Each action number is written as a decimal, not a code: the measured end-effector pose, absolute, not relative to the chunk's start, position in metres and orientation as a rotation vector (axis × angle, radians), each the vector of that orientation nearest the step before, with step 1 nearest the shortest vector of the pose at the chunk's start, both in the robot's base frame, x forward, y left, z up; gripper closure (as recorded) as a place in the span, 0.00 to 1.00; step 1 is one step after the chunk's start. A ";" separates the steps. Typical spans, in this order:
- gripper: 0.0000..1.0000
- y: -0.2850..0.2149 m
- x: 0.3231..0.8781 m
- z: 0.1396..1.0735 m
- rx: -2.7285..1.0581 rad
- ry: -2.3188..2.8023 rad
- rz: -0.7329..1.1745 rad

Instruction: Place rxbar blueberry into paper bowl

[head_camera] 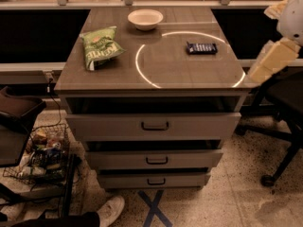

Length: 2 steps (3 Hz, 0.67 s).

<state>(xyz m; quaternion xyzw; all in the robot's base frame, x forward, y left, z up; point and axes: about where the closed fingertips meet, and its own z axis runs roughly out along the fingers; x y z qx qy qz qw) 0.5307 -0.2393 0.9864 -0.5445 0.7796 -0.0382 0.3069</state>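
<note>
The rxbar blueberry, a small dark blue bar, lies flat on the right side of the cabinet top. The paper bowl, off-white and round, stands at the back middle of the top, left of and behind the bar. It looks empty. My gripper shows as a pale cream piece at the right edge, just off the cabinet's right front corner. It is to the right of the bar, apart from it, and holds nothing that I can see.
A green chip bag lies on the left of the cabinet top, which has a bright ring of light on it. Three drawers stand slightly open below. An office chair is at right, a wire basket at lower left.
</note>
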 end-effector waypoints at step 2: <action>0.00 -0.267 0.647 1.004 -1.108 1.817 0.003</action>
